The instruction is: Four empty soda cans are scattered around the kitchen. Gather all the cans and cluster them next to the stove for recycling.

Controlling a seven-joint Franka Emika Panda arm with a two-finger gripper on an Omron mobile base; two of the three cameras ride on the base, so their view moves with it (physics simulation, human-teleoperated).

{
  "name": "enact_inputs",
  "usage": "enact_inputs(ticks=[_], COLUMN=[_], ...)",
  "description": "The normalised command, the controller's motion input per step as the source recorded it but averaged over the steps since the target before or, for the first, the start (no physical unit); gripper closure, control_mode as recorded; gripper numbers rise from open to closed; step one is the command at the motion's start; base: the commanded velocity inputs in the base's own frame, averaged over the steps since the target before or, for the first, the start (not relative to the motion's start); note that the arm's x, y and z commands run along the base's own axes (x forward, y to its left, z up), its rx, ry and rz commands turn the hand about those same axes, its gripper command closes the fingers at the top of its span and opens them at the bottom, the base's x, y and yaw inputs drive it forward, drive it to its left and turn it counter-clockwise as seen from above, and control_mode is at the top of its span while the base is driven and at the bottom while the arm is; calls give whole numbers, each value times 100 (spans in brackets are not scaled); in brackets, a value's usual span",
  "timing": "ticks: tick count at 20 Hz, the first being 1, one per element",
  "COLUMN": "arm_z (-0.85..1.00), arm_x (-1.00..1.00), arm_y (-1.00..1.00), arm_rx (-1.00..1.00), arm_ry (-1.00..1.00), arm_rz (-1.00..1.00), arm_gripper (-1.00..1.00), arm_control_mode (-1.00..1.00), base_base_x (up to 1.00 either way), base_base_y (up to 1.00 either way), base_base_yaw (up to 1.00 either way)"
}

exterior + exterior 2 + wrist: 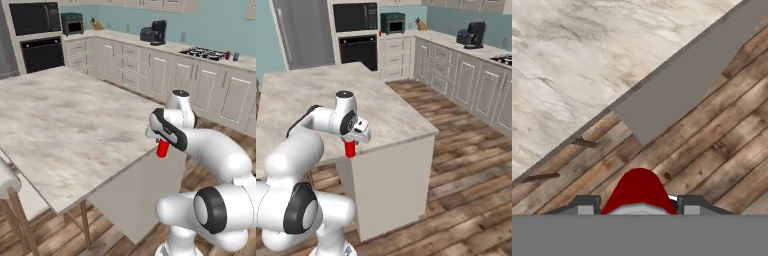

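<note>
gripper clamped on a red can, stove still far off

gripper (161, 145) of mine is pinched on a red soda can (163, 149), which hangs off the corner of the island counter (60, 125) above the wood floor (466, 165). across the kitchen, the stove (204, 52) sits on the far counter with one red can (228, 55) and one blue can (236, 57) just beside it. i judge two cans placed, a third in hand, the fourth on the far counter beside the toaster oven.
</note>
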Motion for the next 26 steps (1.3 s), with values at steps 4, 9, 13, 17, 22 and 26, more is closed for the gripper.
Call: enact_inputs(ticks=[4,9,13,17,22,26], arm_z=[0,0,0,0,0,0], arm_x=[0,0,0,0,0,0], arm_y=[0,0,0,0,0,0], arm_rx=[0,0,0,0,0,0], arm_ry=[0,0,0,0,0,0], arm_rz=[0,0,0,0,0,0], arm_gripper=[100,100,100,100,100,100], arm_control_mode=[100,100,100,100,100,100], base_base_x=[1,5,24,25,57,92], base_base_y=[0,0,0,0,-18,-31], base_base_yaw=[-47,-46,-33,-25,-13,0])
